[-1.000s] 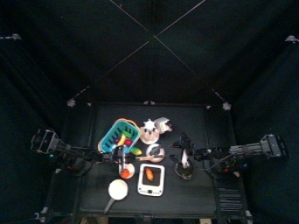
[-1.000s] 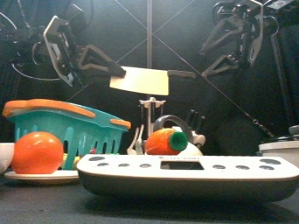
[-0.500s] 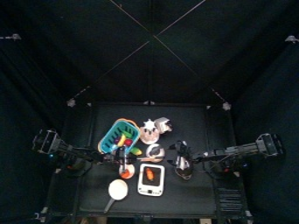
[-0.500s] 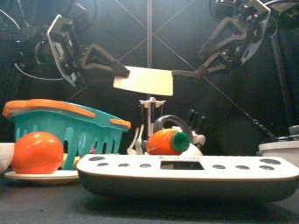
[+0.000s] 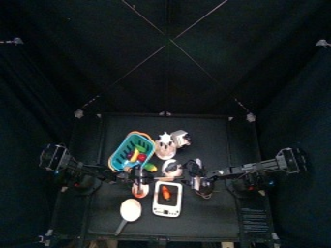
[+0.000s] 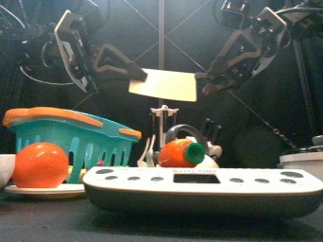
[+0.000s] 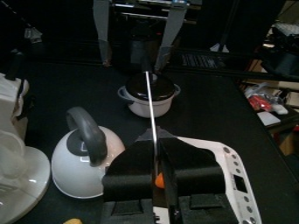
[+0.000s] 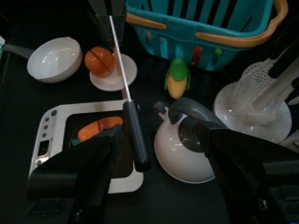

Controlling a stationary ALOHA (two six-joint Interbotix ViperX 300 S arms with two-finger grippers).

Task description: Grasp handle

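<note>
My left gripper [image 6: 130, 74] is shut on a cleaver and holds it level in the air above the table's middle. Its cream blade [image 6: 167, 87] shows broadside in the front view and edge-on as a thin line in the left wrist view [image 7: 149, 114]. The black handle [image 8: 138, 136] points at my right gripper [image 8: 162, 142], which is open, with one jaw on each side of the handle and apart from it. In the front view the right gripper [image 6: 212, 81] hangs just right of the blade.
Below the knife are a white kettle [image 8: 187, 144], a white scale [image 6: 190, 180], a teal basket [image 6: 70, 132], an orange fruit on a saucer [image 6: 41, 163], a white bowl [image 8: 56, 57] and a small pot [image 7: 152, 96].
The right gripper has moved left and down to the cleaver's handle end. The left gripper has shifted the cleaver slightly to the right.
</note>
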